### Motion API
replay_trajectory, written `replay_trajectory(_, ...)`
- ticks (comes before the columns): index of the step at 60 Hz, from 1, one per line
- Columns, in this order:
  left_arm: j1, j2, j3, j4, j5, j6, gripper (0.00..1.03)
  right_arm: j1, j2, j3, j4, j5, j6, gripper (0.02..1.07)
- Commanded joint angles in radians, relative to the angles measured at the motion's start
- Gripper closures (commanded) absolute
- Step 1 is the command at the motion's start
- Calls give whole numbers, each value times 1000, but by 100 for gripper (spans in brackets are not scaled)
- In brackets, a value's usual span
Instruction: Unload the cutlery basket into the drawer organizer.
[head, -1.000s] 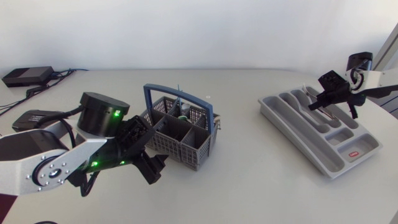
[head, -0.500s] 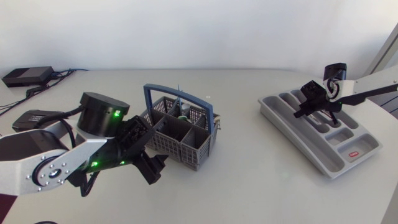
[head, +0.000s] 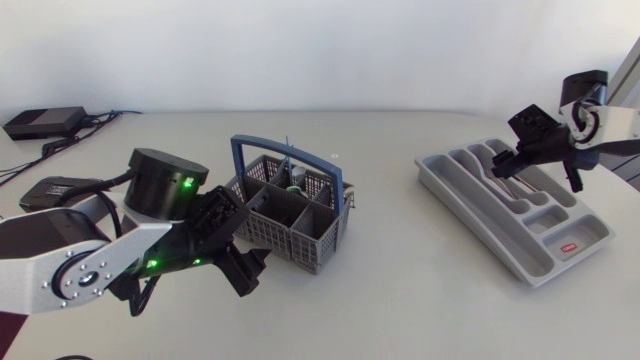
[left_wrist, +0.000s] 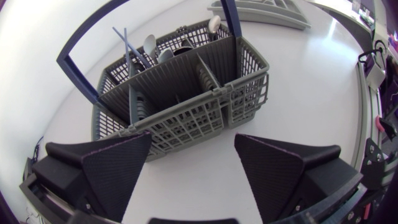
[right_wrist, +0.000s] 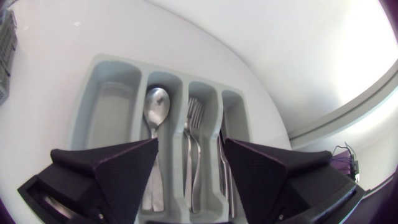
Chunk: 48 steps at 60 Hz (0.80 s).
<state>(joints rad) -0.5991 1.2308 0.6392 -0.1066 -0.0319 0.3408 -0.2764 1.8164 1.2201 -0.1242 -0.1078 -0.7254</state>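
The grey cutlery basket (head: 300, 235) with a blue handle (head: 240, 150) stands mid-table. In the left wrist view its far compartments hold spoons (left_wrist: 150, 45) and thin blue sticks (left_wrist: 124, 38); the near compartments look empty. My left gripper (head: 245, 268) (left_wrist: 193, 171) is open, low at the basket's (left_wrist: 186, 121) near left corner. The grey drawer organizer (head: 470, 215) lies at the right. My right gripper (head: 512, 165) (right_wrist: 189, 180) hangs open above it, nothing between its fingers. Under it lie a spoon (right_wrist: 155, 106), forks (right_wrist: 193, 124) and a knife (right_wrist: 224, 165), each in its own slot of the organizer (right_wrist: 112, 99).
A black box (head: 45, 122) with cables sits at the back left corner, and another black device (head: 50, 190) lies beside my left arm. The organizer's far end reaches close to the table's right edge.
My right gripper has opened; it shifted left and lower over the organizer, then drew back to the right. The left arm and basket have stayed still.
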Motion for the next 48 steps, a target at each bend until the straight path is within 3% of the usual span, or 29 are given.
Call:
replay_trajectory(1, -11, -11, -29, -4, -3, -11, 10, -3, -71, -90, -46, -43, 0, 32)
replay_trajectory(4, -14, -11, -29, -4, -3, -11, 10, 2, -104, -129, -58, -75, -5, 40)
replay_trajectory(16, -22, -11, -30, -4, -8, -11, 10, 83, -166, -232, -118, -147, -20, 92)
replay_trajectory(28, -22, -21, -33, -5, -10, -13, 10, 178, -94, -195, -117, -151, 0, 94)
replay_trajectory(48, -18, -28, -39, -4, -10, -11, 10, 235, 167, 48, -124, -147, 78, 94)
